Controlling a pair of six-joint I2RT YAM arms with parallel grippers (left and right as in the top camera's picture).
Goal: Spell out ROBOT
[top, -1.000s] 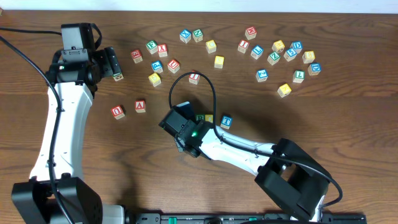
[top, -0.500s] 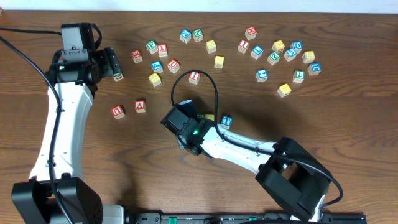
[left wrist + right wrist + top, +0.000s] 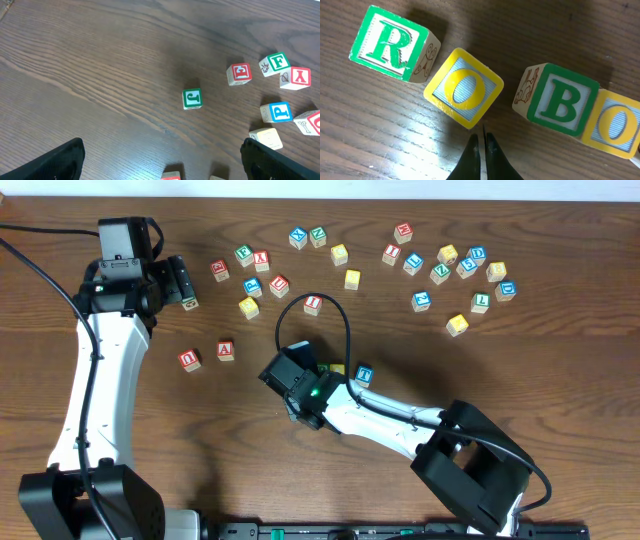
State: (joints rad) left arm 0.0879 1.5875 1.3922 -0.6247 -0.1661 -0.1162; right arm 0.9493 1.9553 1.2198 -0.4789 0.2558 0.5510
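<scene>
Right gripper (image 3: 483, 139) edged rightward — closed, beside first O cube (image 3: 464, 88) — left gripper (image 3: 162, 161) spread wide.

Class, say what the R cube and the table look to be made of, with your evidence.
R cube: probably wood; pale unpainted side with a printed drawing, face painted glossy green and white. Table: dark wood or wood-look laminate; grain lines run across it, and it shines slightly under light.

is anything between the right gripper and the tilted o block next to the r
Nothing visible. The shut right gripper sits tip-first at the lower corner of the tilted O cube, with no other cube between.
</scene>
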